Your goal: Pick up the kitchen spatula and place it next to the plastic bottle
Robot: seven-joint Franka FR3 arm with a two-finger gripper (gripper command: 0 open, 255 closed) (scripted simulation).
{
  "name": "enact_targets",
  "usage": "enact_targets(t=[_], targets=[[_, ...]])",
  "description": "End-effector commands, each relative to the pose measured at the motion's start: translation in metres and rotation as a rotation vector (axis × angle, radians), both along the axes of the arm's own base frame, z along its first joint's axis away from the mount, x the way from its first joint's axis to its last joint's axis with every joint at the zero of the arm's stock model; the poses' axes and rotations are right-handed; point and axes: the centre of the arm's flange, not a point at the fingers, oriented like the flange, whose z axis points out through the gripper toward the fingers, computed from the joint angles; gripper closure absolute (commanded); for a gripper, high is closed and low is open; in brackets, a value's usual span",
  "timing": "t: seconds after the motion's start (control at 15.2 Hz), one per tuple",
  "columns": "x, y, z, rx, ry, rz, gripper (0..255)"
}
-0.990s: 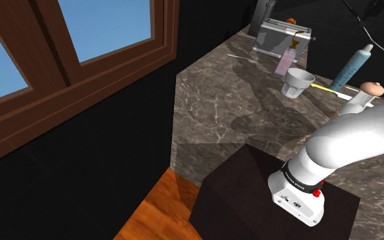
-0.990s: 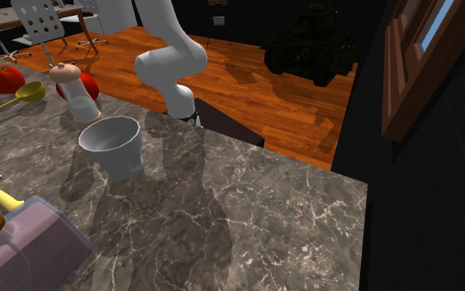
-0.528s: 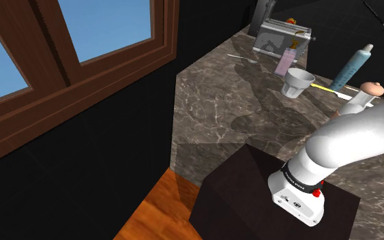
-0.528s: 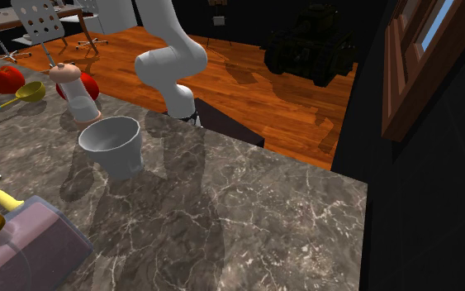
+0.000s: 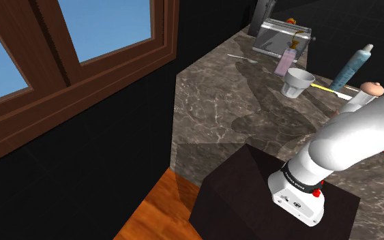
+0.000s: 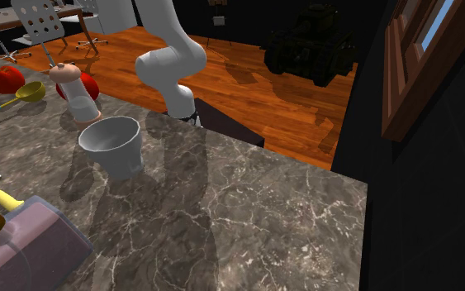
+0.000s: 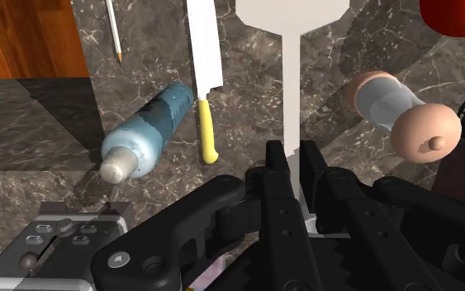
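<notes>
Shoulder view: one toaster (image 5: pixel 279 37), one grey cup (image 5: pixel 297 82) and one blue bottle (image 5: pixel 352 67) on the marble counter (image 5: pixel 217 95).
Second exterior view: two tomatoes (image 6: pixel 6 78), one pepper mill (image 6: pixel 75 91).
Wrist view: gripper (image 7: pixel 292 157) clamped on the handle of one white spatula (image 7: pixel 292 74), which sits between one yellow-handled knife (image 7: pixel 206 83) and the pepper mill. The bottle is just beside the knife.

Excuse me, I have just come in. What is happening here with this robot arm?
The white arm has its black gripper shut on the thin handle of a white spatula, above a dark marble counter. A blue bottle lies on the counter close by, beside a yellow-handled knife. The spatula is not yet set down next to the bottle. Whether it is already lifted off the counter, I cannot tell.
</notes>
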Motion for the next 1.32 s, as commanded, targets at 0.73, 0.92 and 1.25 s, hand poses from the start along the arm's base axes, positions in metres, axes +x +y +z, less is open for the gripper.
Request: enact_targets(t=[0.73,0.92,1.25], targets=[[-0.006,-0.002,-0.068,0.0,0.001,0.002,255],[-0.006,-0.002,-0.083,0.0,0.001,0.002,255],[-0.006,-0.002,-0.11,0.0,0.001,0.002,255]])
